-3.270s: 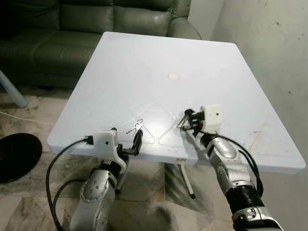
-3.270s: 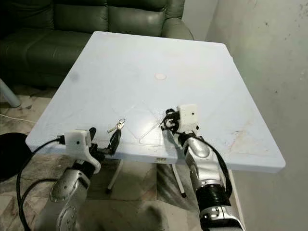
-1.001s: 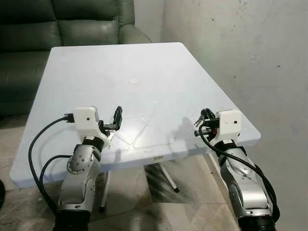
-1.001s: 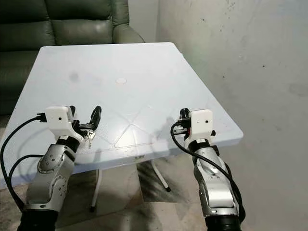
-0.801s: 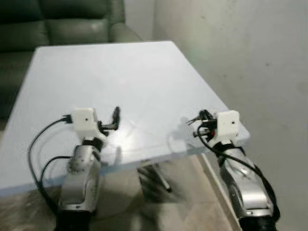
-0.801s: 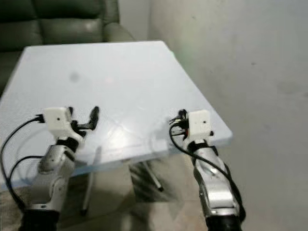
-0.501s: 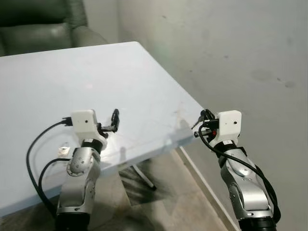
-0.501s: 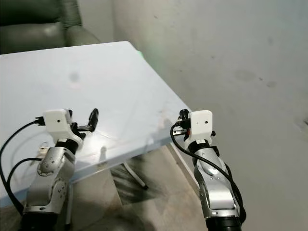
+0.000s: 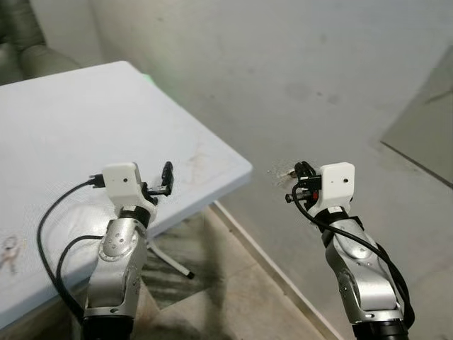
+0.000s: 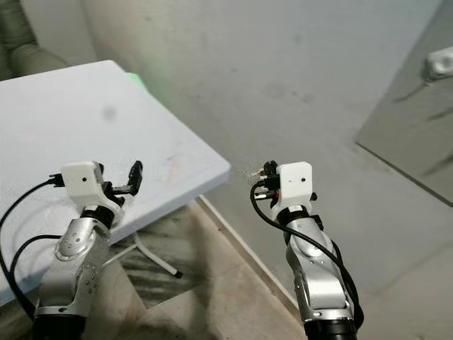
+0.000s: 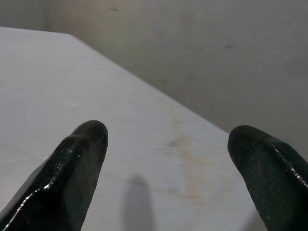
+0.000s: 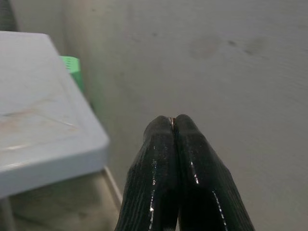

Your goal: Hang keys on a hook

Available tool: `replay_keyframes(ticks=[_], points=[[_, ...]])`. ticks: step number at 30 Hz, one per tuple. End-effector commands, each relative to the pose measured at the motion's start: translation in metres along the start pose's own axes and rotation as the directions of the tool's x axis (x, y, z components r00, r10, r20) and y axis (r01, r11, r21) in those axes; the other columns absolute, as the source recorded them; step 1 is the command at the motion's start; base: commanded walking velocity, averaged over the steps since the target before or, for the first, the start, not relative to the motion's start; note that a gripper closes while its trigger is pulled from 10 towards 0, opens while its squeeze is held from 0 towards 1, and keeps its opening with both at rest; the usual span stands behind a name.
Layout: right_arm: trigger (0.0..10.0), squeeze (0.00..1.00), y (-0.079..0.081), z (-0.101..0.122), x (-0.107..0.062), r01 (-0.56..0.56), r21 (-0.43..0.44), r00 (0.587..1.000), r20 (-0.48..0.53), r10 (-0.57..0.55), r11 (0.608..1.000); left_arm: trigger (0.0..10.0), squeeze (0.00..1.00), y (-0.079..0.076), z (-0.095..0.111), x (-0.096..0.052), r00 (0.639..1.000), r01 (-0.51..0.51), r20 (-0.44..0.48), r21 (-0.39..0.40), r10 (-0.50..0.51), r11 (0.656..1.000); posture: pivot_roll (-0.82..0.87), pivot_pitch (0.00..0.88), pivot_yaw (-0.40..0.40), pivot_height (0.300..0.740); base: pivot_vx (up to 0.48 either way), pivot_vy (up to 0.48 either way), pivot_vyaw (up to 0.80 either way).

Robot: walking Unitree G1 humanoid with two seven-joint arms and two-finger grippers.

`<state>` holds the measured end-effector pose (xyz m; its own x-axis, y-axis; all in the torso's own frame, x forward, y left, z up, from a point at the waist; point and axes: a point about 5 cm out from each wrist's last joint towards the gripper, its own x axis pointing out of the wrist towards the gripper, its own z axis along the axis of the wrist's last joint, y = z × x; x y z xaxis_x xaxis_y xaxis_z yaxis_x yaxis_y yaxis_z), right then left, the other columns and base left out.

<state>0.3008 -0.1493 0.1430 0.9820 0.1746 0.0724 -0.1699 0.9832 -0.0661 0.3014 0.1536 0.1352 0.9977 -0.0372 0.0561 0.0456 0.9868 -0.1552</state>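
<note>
Holding the keys (image 9: 282, 171) out in front of the bare wall (image 9: 297, 64) is the right gripper (image 12: 172, 122), and its two black fingers are pressing tight together with just a sliver of metal peeking out at the tips, so the keys are sitting up in the air well off the table (image 9: 71, 127). They're coming out as a pale blur in the head views, so I honestly can't tell which way the ring is hanging. The left gripper (image 11: 166, 139) is hovering over the table's corner with its fingers spread wide and nothing between them. As for where the hook is, there's a small white fitting (image 10: 439, 65) high on a grey panel (image 10: 417, 120) off to the right that might be it, but it's too small to call. My guess is the robot is in the carry-over part of the job, with the actual hanging not yet done. To do this bit well, I'd be keeping that pinch firm, getting the panel squarely in view, and making sure the ring is dangling free below the fingers before reaching up, since a ring tucked against the pads won't slip over anything. Container-wise there's nothing like a bowl or tray going on; the table is just carrying a second bunch of keys (image 9: 8, 253) near its near edge.
</note>
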Motion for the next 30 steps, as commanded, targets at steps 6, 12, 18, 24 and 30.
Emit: replay_keyframes(ticks=[6, 12, 18, 24, 30], points=[[10.0, 0.00, -0.0016, 0.0045, 0.0014, 0.021, 0.003, 1.000, 0.018, -0.022, 1.000, 10.0, 0.00, -0.0010, 0.0026, 0.0015, 1.000, 0.009, 0.002, 0.017, -0.009, 1.000, 0.04, 0.050, -0.046, 0.732, 0.000, 0.000, -0.76], [10.0, 0.00, -0.0021, 0.0055, 0.0029, 0.026, 0.005, 0.999, 0.022, -0.026, 1.000, 10.0, 0.00, -0.0025, 0.0032, 0.0033, 1.000, 0.018, 0.000, 0.006, -0.018, 1.000, 0.04, 0.046, -0.042, 0.732, 0.000, 0.000, -0.76], [10.0, 0.00, -0.0019, 0.0055, 0.0027, 0.030, 0.009, 0.999, 0.024, -0.030, 1.000, 10.0, 0.00, -0.0034, 0.0011, 0.0028, 1.000, 0.024, -0.018, -0.010, -0.024, 1.000, 0.04, 0.045, -0.039, 0.732, 0.000, 0.320, -0.76], [10.0, 0.00, -0.0007, 0.0046, 0.0025, 0.030, 0.012, 0.999, 0.023, -0.030, 0.999, 10.0, 0.00, -0.0034, 0.0004, 0.0024, 1.000, 0.017, -0.020, 0.008, -0.016, 1.000, 0.04, 0.043, -0.038, 0.732, 0.000, 0.213, -0.76], [10.0, 0.00, -0.0006, 0.0044, 0.0021, 0.029, 0.012, 0.999, 0.022, -0.030, 0.999, 10.0, 0.00, -0.0045, -0.0009, 0.0017, 0.999, 0.017, -0.028, 0.011, -0.016, 1.000, 0.04, 0.043, -0.039, 0.732, 0.000, 0.000, -0.76]])
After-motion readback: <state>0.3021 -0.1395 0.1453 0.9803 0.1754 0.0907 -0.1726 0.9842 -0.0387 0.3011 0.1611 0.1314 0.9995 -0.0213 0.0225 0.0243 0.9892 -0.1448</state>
